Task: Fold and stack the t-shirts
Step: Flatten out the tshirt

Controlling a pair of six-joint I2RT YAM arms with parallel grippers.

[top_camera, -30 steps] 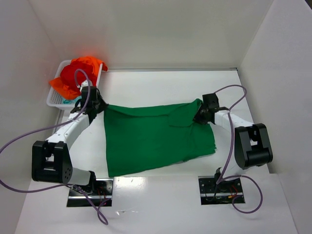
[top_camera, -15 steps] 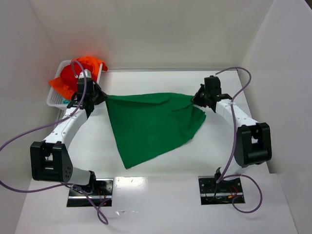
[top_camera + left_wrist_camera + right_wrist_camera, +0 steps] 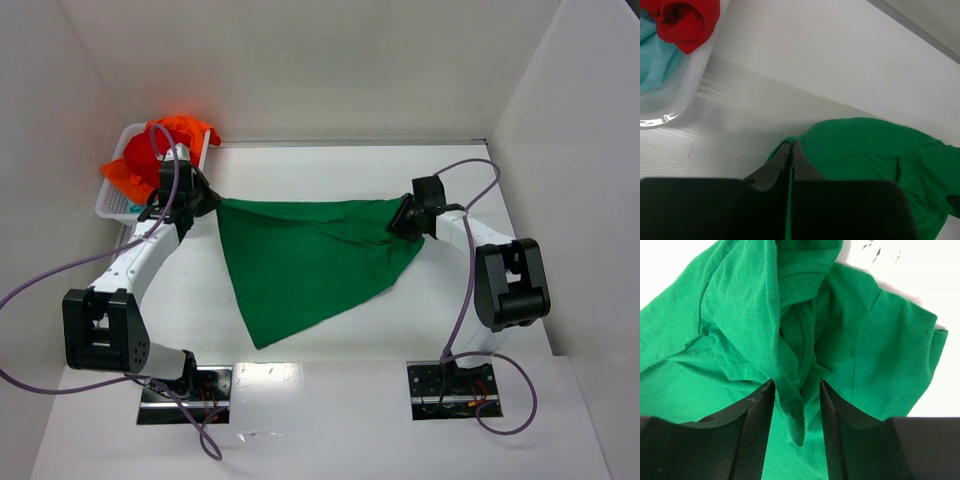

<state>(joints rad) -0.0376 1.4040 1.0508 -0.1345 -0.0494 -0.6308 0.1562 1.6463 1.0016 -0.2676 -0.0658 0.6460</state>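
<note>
Left gripper [image 3: 207, 203] is clenched on the green t-shirt [image 3: 310, 260]. The wrist view shows both fingers pressed flat together on a thin edge of cloth.

Right gripper [image 3: 401, 222] is open around the same shirt. Its jaws sit part-way apart, with a fold lying loose between them. The stitched edge beside it looks like the neckline, but you can't confirm that from here.

In the top view the shirt's upper edge runs nearly straight from the left gripper at 9 o'clock of the cloth to the right gripper at 3 o'clock. The rest narrows to a point at about 7 o'clock, over the middle of the worktop [image 3: 330, 175]. You can't tell whether the lower part rests on the worktop or hangs just off it.

The white basket [image 3: 110, 208] is at the 10 o'clock corner of the worktop, close behind the left gripper and not touching it. It holds the red t-shirt [image 3: 148, 155] and the orange t-shirt [image 3: 190, 127], heaped above the rim. The teal t-shirt [image 3: 659, 60] lies under the red one, inside the basket.
</note>
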